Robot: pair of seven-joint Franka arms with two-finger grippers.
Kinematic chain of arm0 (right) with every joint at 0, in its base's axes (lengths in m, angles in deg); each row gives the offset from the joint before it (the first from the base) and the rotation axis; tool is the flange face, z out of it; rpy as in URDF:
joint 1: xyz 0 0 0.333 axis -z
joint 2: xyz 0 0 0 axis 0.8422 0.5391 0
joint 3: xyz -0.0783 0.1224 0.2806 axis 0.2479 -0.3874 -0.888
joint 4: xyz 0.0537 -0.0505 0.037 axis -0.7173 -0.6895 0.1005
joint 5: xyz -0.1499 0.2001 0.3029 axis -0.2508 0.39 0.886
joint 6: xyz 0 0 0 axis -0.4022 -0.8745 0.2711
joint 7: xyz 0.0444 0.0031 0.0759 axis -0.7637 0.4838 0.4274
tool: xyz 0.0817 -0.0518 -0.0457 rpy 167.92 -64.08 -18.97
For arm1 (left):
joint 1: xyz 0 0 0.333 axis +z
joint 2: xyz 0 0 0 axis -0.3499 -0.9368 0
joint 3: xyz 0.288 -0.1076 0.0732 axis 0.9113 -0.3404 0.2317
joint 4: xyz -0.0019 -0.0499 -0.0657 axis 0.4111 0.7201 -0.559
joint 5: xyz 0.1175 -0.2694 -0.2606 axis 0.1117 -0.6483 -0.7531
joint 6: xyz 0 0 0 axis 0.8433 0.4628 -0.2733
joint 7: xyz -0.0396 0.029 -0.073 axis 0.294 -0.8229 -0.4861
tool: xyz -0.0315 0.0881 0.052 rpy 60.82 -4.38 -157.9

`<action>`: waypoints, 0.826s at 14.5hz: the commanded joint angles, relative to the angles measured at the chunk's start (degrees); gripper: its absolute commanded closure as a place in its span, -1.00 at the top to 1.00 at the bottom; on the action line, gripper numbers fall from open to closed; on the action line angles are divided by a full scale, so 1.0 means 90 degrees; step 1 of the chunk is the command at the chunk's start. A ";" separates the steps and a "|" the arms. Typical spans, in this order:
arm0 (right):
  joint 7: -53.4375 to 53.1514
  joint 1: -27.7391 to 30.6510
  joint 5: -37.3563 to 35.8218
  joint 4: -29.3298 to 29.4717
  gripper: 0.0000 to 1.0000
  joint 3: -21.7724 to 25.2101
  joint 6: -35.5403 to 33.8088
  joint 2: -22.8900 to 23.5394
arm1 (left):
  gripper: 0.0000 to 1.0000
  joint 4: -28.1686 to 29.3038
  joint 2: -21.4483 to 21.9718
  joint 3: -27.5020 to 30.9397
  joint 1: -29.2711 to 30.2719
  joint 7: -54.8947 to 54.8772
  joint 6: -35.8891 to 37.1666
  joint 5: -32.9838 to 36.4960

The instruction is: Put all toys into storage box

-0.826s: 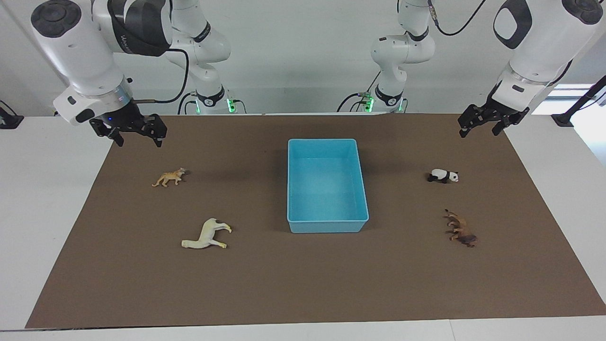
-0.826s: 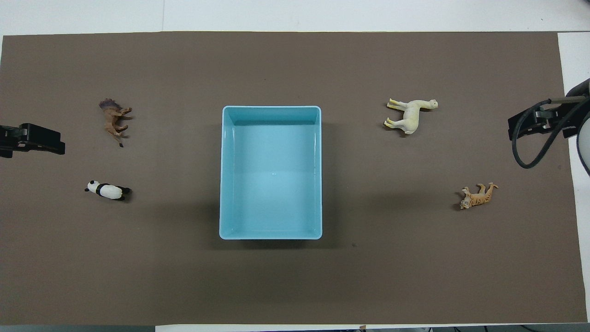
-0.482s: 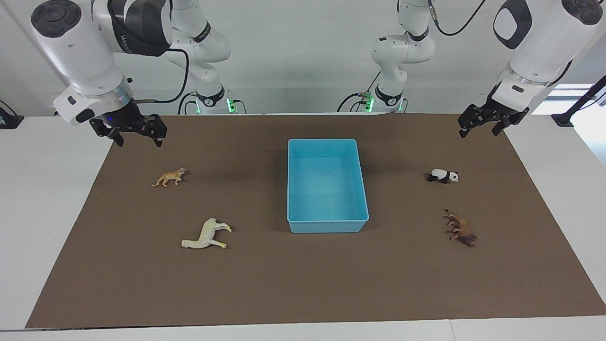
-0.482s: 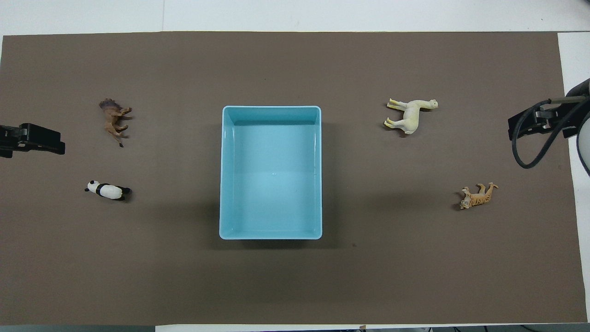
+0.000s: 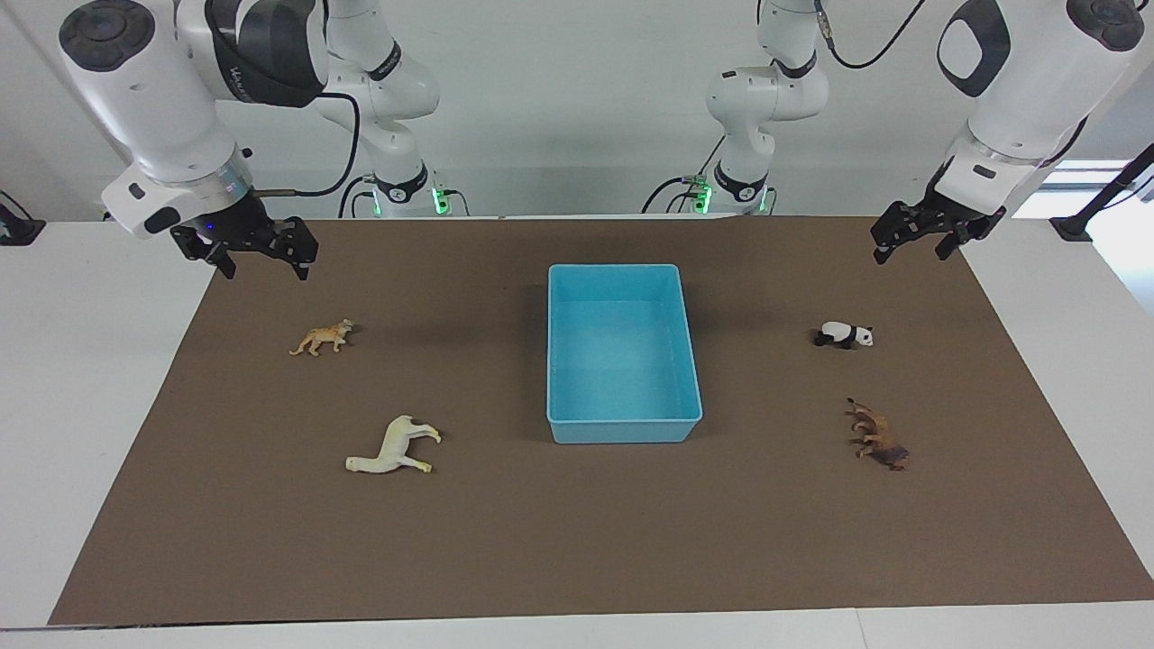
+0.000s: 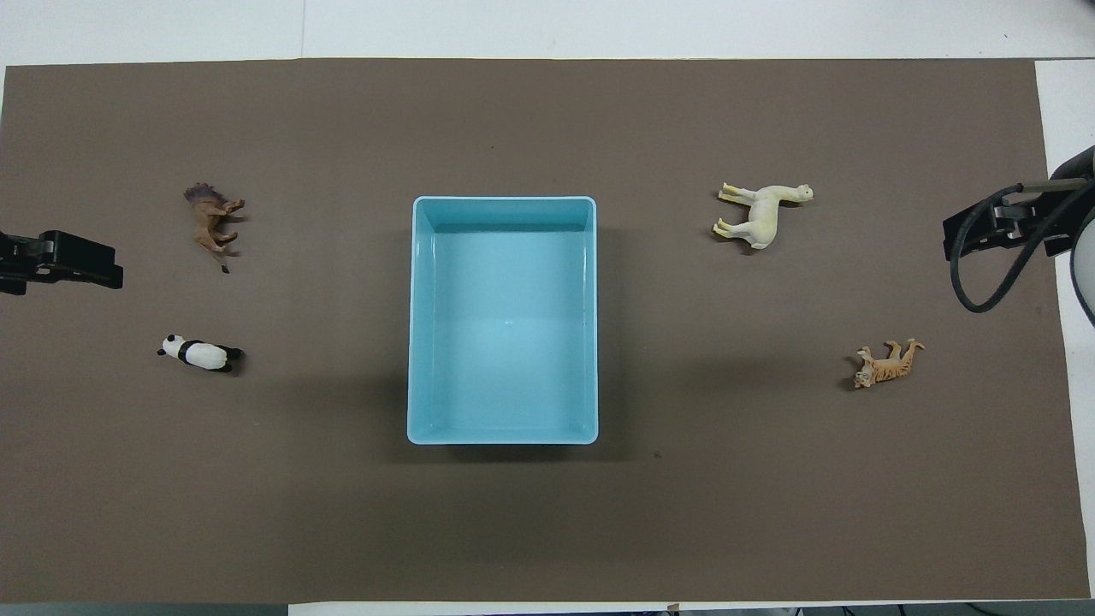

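The light blue storage box [image 5: 625, 269] stands empty in the middle of the brown mat; it also shows in the overhead view [image 6: 505, 200]. The panda [image 5: 845, 335] [image 6: 198, 352] and the dark brown lion [image 5: 879, 435] [image 6: 210, 222] are toward the left arm's end, the panda nearer to the robots. The orange-tan tiger [image 5: 320, 339] [image 6: 885, 365] and the cream-white animal [image 5: 392, 448] [image 6: 761, 214] lie on their sides toward the right arm's end. My left gripper [image 5: 909, 254] [image 6: 60, 261] is open and empty, raised over the mat's edge. My right gripper [image 5: 264, 269] [image 6: 975, 239] is open and empty over the mat's other end.
The brown mat [image 5: 577, 541] covers most of the white table [image 5: 81, 406]. A black cable [image 6: 984, 274] loops from the right wrist.
The left gripper has shifted very slightly toward the table's middle. The right gripper, the toys and the box have not moved.
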 commanded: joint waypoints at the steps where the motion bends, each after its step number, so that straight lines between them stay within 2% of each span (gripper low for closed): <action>1: 0.0164 0.0073 0.0086 -0.0128 1.00 -0.0020 -0.0047 -0.0120 | 1.00 0.0471 0.0325 -0.0016 0.0133 -0.0035 -0.0277 0.0042; 6: 0.0164 0.0063 0.0086 -0.0128 1.00 -0.0020 -0.0047 -0.0120 | 1.00 0.0929 0.0276 -0.0016 0.0650 -0.0368 -0.1203 0.0042; 9: 0.0164 0.0063 0.0086 -0.0128 1.00 -0.0020 -0.0047 -0.0120 | 1.00 0.1592 0.0257 -0.0006 0.0788 -0.0358 -0.1818 0.0042; 10: 0.0164 0.0063 0.0086 -0.0128 1.00 -0.0020 -0.0047 -0.0120 | 1.00 0.1856 0.0257 -0.0006 0.0797 -0.0184 -0.1955 0.0042; 12: 0.0164 0.0063 0.0086 -0.0128 1.00 -0.0020 -0.0047 -0.0120 | 1.00 0.2092 0.0227 -0.0016 0.0943 0.1255 -0.2024 0.0042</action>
